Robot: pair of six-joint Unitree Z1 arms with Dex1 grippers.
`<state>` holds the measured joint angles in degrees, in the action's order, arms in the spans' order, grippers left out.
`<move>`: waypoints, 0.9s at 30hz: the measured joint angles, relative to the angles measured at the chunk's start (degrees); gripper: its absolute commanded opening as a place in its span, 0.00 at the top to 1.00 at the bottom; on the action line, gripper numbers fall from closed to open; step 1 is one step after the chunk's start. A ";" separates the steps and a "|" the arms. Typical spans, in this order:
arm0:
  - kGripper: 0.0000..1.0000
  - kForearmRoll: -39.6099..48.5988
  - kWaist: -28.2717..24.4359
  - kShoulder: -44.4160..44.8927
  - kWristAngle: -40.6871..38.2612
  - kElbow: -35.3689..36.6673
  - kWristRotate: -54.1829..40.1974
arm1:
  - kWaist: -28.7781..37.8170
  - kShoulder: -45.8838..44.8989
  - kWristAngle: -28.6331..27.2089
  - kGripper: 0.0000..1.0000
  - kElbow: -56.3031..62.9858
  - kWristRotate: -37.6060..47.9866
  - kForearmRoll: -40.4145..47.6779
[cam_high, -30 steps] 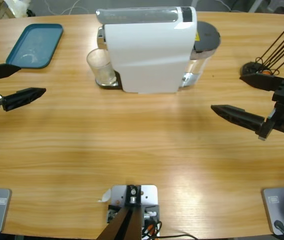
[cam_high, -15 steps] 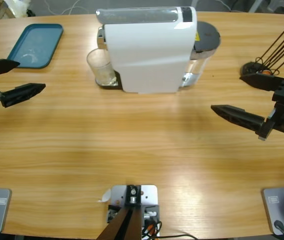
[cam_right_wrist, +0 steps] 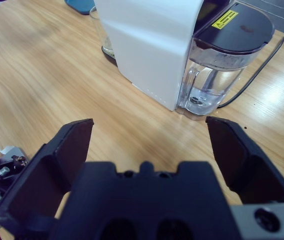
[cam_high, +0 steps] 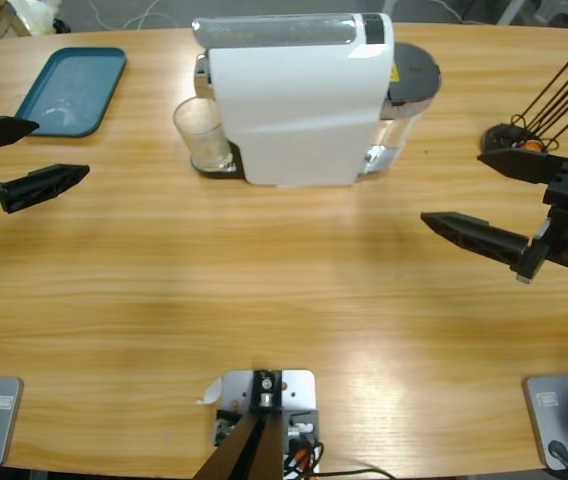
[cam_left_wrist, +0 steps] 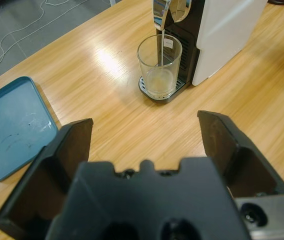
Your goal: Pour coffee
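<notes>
A clear glass (cam_high: pixel 202 135) stands on the drip tray under the spout of the white coffee machine (cam_high: pixel 299 100). In the left wrist view a thin stream runs from the spout (cam_left_wrist: pixel 163 12) into the glass (cam_left_wrist: pixel 159 62), and a shallow layer of pale brownish coffee (cam_left_wrist: pixel 160 80) lies at its bottom. My left gripper (cam_high: pixel 60 148) hovers open at the table's left edge, well short of the glass, pointing towards it (cam_left_wrist: pixel 144 120). At the right side my right gripper (cam_high: pixel 452 186) is open and empty, facing the machine (cam_right_wrist: pixel 147 45).
A blue tray (cam_high: pixel 69 90) lies at the far left (cam_left_wrist: pixel 12 127). The machine's water tank (cam_high: pixel 409 85) with its dark lid sits on its right side (cam_right_wrist: pixel 222 65). A black stand with thin rods (cam_high: pixel 554 95) is at the far right. Bare wood lies in front of the machine.
My left gripper has shifted slightly towards the far edge of the table. The right arm and the glass have not moved.
</notes>
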<state>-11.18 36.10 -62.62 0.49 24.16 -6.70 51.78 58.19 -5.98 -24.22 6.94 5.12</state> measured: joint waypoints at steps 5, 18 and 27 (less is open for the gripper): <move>0.10 -0.24 0.00 -0.02 0.00 0.00 0.00 | 0.00 0.00 0.00 0.00 0.00 0.00 0.00; 0.10 -0.36 0.13 -0.36 0.00 0.00 0.00 | 0.00 0.00 0.00 0.00 0.00 0.00 0.00; 0.10 -0.36 0.48 -0.62 0.00 0.00 0.00 | 0.00 0.00 0.01 0.00 0.00 0.00 -0.07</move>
<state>-11.54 36.58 -63.24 0.49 24.16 -6.70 51.78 58.19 -5.98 -24.22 6.94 5.05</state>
